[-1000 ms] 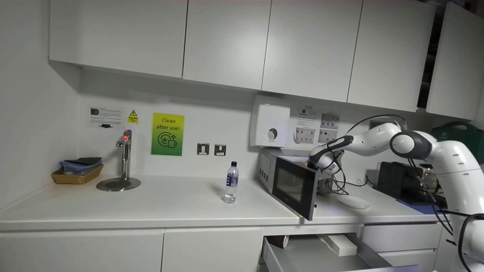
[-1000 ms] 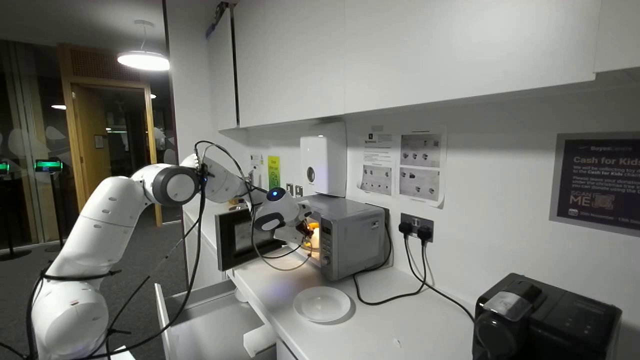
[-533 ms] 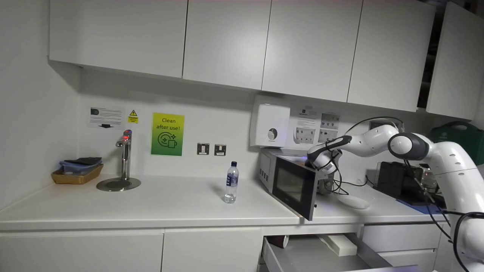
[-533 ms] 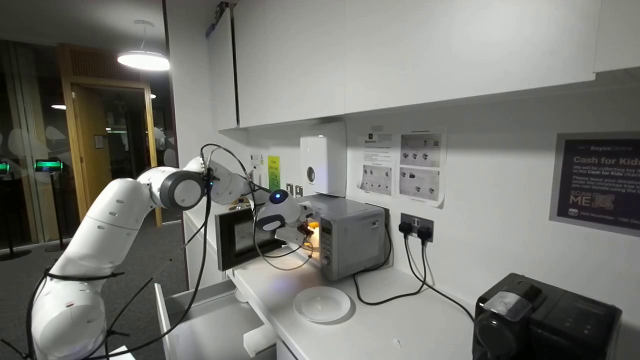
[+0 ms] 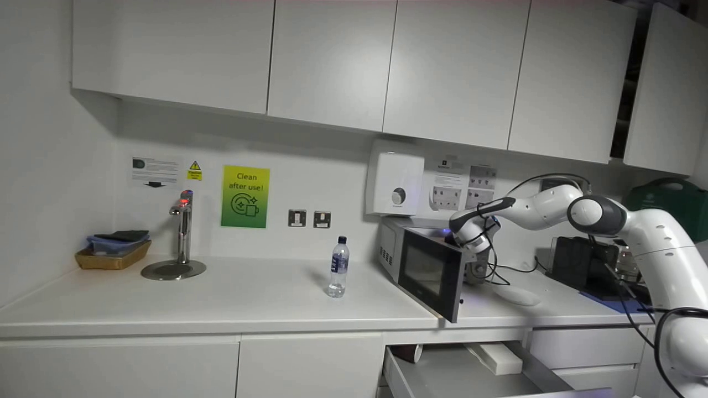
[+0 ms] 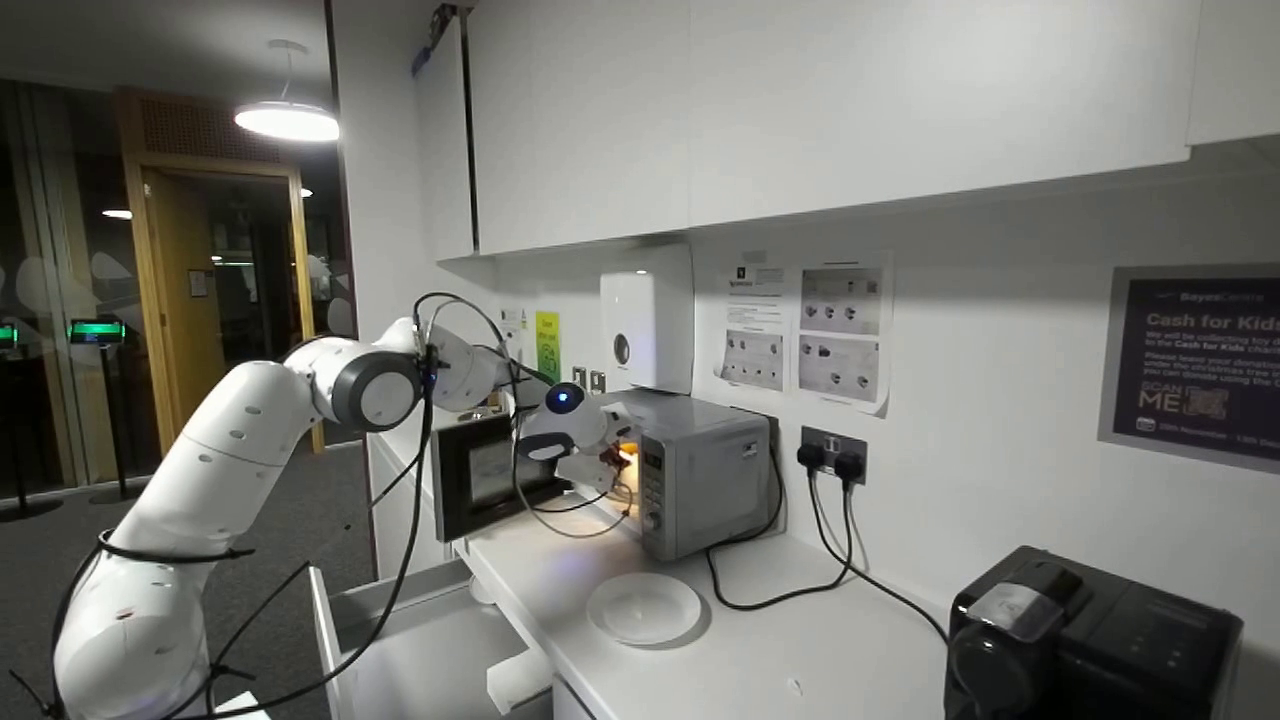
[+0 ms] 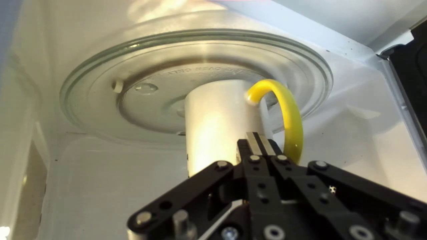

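Pincer point(image 7: 256, 135) clenched on nothing, a robot arm point(image 6: 225, 440) extends into a microwave point(image 6: 715, 490), where slow moves around the yellow handle point(image 7: 293, 123) should keep the mug point(image 7: 217, 123) steady on the glass turntable point(image 7: 96, 90).

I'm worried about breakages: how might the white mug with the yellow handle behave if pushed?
The white mug looks glazed, so probably stiff and breakable; the smooth glass turntable may let it slide. Pushing the jutting yellow handle could twist it.
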Available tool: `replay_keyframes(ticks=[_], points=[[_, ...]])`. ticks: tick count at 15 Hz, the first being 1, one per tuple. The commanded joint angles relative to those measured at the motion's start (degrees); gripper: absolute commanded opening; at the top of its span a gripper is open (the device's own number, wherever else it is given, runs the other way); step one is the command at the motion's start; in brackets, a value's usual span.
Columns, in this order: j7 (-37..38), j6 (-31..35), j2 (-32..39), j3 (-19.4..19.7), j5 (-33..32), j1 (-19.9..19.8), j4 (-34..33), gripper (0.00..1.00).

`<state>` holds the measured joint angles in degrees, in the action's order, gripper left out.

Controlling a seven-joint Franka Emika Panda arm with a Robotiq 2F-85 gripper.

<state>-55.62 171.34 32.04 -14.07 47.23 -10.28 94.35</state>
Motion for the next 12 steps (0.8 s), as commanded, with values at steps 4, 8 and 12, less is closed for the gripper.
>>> replay_keyframes(ticks=[4,8,12], points=[[-7.07,2.27,1.33,-5.83,3.06,-4.55,-1.73,0.00],[-7.23,1.32,-0.35,-4.73,1.12,-4.26,0.49,0.00],[-7.61,0.21,-2.31,-3.14,-1.32,-3.61,3.21,0.00]])
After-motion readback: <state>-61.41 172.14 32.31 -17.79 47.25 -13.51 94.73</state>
